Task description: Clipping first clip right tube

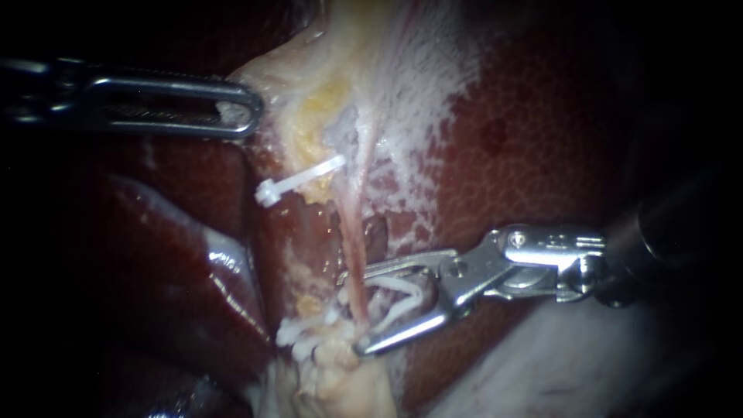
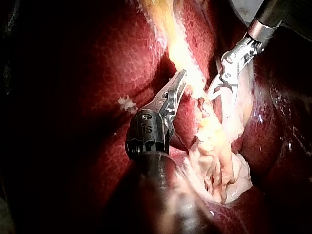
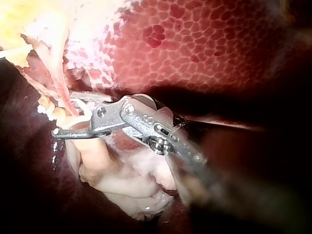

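— What fills the view?
— The liver (image 1: 542, 155), dark red; down it runs a band of pale tissue (image 1: 340, 93); the left instrument (image 1: 249, 110) has its jaws clamped on that band's edge.
— And the right instrument (image 1: 353, 313)?
— Its jaws stand wide, holding a white clip (image 1: 402, 290) between them; they straddle the right tube (image 1: 354, 248), a thin pink strand, near its lower end.
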You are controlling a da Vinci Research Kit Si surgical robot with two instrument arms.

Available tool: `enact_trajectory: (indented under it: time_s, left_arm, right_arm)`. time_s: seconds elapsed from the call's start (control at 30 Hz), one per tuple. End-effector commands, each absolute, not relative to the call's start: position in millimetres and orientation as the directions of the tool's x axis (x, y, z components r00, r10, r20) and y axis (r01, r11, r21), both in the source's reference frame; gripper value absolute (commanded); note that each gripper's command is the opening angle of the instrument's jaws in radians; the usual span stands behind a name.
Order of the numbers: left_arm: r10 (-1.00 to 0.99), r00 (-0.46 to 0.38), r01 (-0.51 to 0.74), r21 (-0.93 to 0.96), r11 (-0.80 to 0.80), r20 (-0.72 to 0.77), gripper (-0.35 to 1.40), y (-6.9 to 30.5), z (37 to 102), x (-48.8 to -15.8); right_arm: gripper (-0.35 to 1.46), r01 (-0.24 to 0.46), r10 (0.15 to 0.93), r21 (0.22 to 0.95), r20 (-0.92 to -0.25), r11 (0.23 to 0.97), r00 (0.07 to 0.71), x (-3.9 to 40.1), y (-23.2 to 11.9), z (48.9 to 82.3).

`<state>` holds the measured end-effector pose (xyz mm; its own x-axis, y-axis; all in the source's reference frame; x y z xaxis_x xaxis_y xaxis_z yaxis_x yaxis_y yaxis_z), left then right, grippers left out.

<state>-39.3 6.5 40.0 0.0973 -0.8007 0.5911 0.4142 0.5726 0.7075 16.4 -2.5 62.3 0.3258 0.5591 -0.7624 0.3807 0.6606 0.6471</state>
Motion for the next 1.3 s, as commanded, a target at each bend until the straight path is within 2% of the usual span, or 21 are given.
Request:
enact_trajectory:
  time_s: [0.03,0.33,0.77,1.07,1.2,1.3]
  left_arm:
    - [-0.8,0.097,0.414,0.708,0.573,0.592,-0.35,6.5,40.0,-39.3]
    - [-0.8,0.097,0.414,0.707,0.573,0.592,-0.35,6.4,40.1,-39.4]
    - [-0.8,0.097,0.412,0.707,0.574,0.592,-0.35,6.3,40.2,-39.5]
    - [-0.8,0.097,0.413,0.707,0.574,0.593,-0.35,6.3,40.2,-39.5]
    - [-0.8,0.097,0.413,0.707,0.574,0.593,-0.35,6.3,40.2,-39.5]
    - [-0.8,0.097,0.413,0.707,0.574,0.593,-0.35,6.3,40.2,-39.5]
  right_arm:
    - [0.46,0.385,0.561,0.647,-0.762,0.658,0.322,16.4,-2.3,61.9]
    - [0.42,0.439,0.565,0.653,-0.756,0.617,0.331,16.6,-2.4,61.1]
    - [0.38,0.441,0.57,0.665,-0.746,0.603,0.345,17.1,-3.6,61.9]
    - [0.29,0.436,0.581,0.68,-0.732,0.59,0.356,16.9,-4.0,62.2]
    - [0.19,0.432,0.588,0.689,-0.724,0.583,0.361,16.9,-4.0,62.2]
    - [-0.07,0.428,0.594,0.696,-0.716,0.576,0.366,16.7,-4.0,62.3]
